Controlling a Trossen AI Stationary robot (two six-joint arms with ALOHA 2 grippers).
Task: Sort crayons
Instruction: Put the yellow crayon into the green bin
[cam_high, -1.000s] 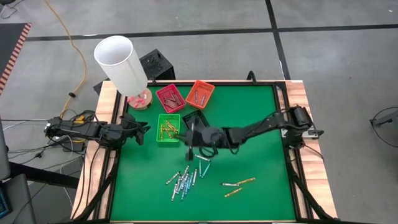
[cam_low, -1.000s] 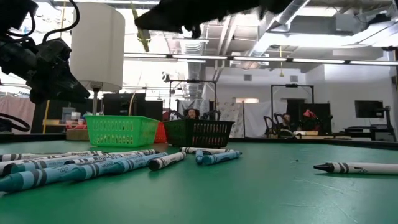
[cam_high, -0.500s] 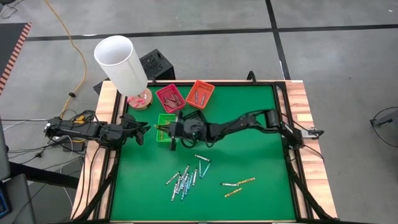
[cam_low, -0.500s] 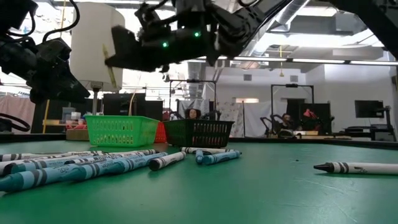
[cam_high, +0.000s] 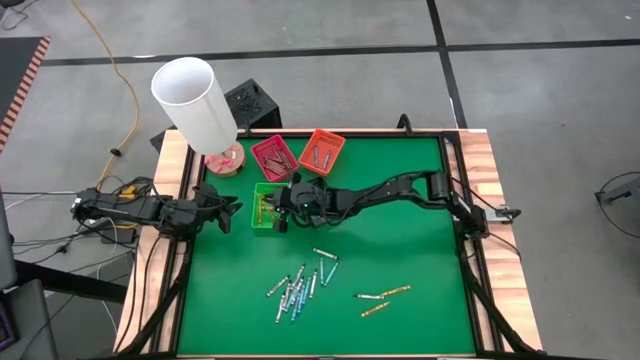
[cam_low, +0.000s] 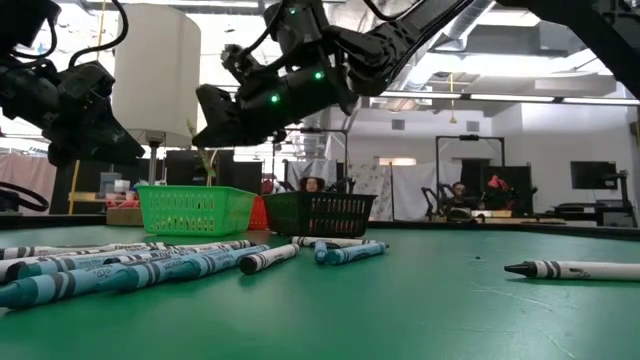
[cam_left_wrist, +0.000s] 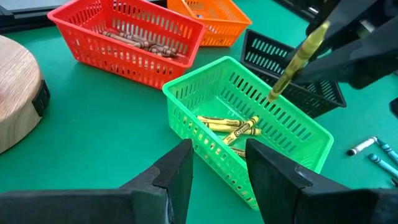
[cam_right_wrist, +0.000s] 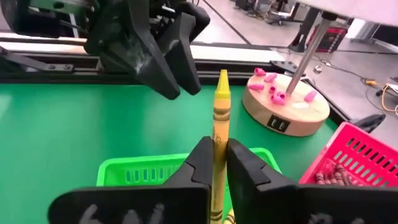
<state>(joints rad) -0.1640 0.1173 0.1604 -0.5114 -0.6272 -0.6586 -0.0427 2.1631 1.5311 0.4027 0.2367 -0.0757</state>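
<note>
Right hand (cam_right_wrist: 214, 163) pinches a yellow crayon (cam_right_wrist: 219, 134) above the green tray's (cam_left_wrist: 292, 124) rim; left hand (cam_left_wrist: 217, 168) released.

- No text, label, brand, number or sign can be read in any view, except "Crayola" on a yellow crayon in the green tray.
- Crayons (cam_low: 150, 262) lying on the table, low view: paper wrappers carry dark bands and oval marks, but no lettering can be made out.
- Yellow crayon (cam_right_wrist: 219, 146), right wrist view: the wrapper shows faint dark print, too small to read.
- Yellow crayons in the green tray (cam_left_wrist: 297, 134), left wrist view: wrapper markings are visible, one reads "Crayola".
</note>
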